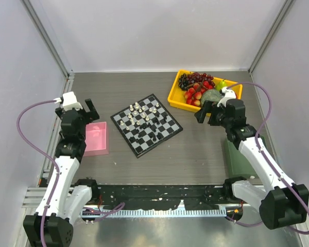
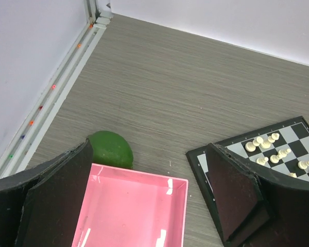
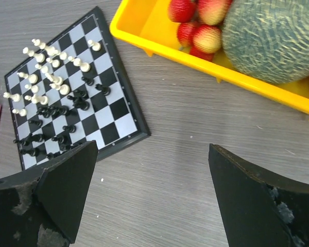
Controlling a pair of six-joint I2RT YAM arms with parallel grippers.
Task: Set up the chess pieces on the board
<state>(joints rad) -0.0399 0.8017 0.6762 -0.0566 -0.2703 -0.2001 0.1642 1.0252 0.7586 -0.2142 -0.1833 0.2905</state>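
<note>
The chessboard (image 1: 146, 124) lies turned like a diamond at the table's middle. White chess pieces (image 1: 138, 112) stand scattered on its far half and black pieces (image 1: 155, 129) on its near half. The board also shows in the right wrist view (image 3: 108, 110) and partly in the left wrist view (image 2: 293, 134). My left gripper (image 1: 90, 109) is open and empty above the pink tray (image 1: 97, 139). My right gripper (image 1: 205, 114) is open and empty over bare table, between the board and the yellow bin (image 1: 176, 96).
The yellow bin holds grapes, strawberries, a green melon (image 3: 273, 36) and other fruit. A green lime (image 2: 110, 149) lies just beyond the pink tray (image 2: 129, 211). A dark green tray (image 1: 235, 157) sits under the right arm. Walls close in on three sides.
</note>
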